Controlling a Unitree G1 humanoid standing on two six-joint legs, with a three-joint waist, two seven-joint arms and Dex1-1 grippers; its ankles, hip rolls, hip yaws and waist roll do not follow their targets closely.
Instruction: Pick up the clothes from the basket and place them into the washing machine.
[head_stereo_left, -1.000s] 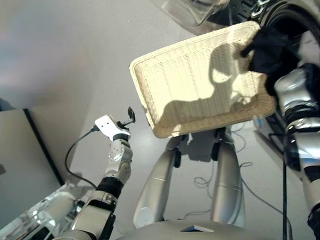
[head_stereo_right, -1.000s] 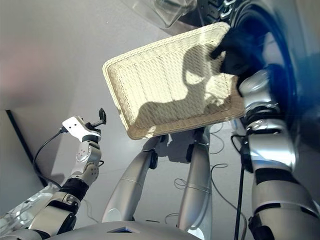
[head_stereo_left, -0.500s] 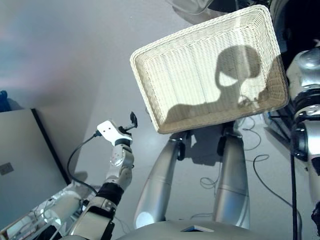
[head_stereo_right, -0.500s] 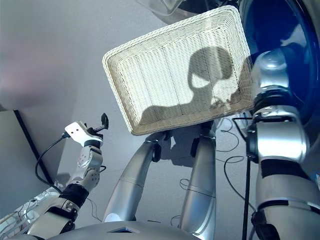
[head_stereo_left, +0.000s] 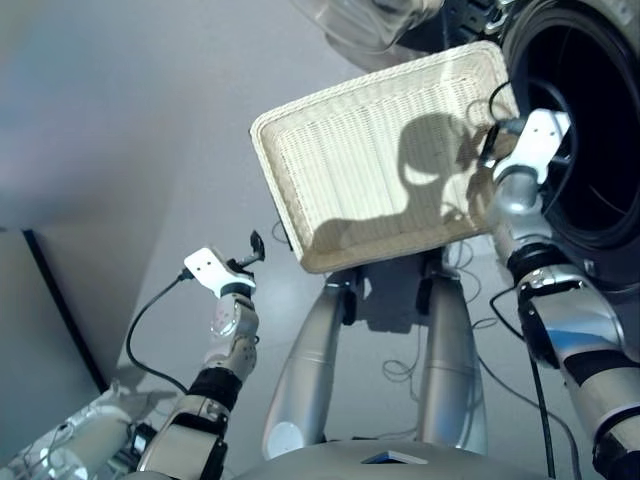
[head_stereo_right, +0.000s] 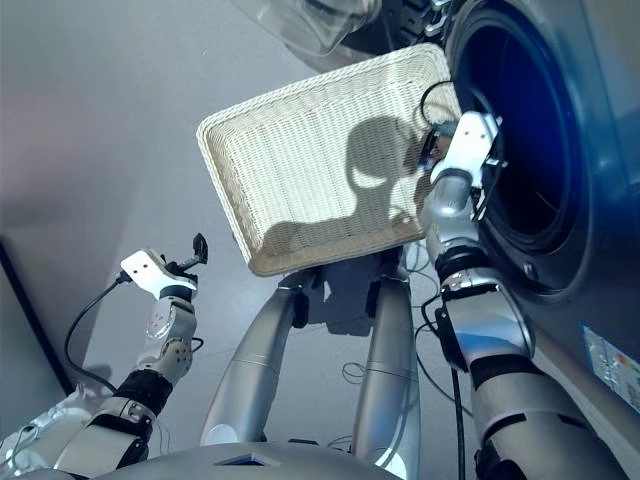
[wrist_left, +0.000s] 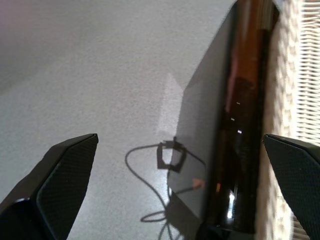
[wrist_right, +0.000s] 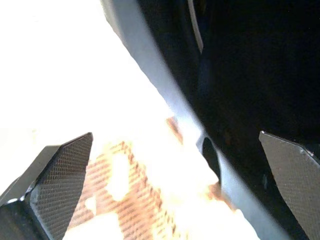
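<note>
Washer (head_stereo_left: 590, 130): the porthole stands open and dark at my right. A second ago the black garment hung at its rim under my right arm; now I see no cloth at the rim, so I judge it has dropped into the drum, though the dark inside hides it.

Basket (head_stereo_left: 330, 150): bare wicker, only shadow on its floor, just beside the porthole. No red, navy or black piece shows in it or anywhere else, so I take the clothes to be in the machine. The whole view has shifted between pictures; I do not read that as the basket moving.

Right claw (head_stereo_left: 492, 150): it has come back out of the opening and now sits between the basket's corner and the porthole rim. The wrist view shows both fingers spread wide with nothing between them.

Left claw (head_stereo_left: 255, 247): wide and empty, low at my left, close beside the basket, in much the same pose as before.

Meaning: loading looks finished; only closing the door could remain, if wanted.
</note>
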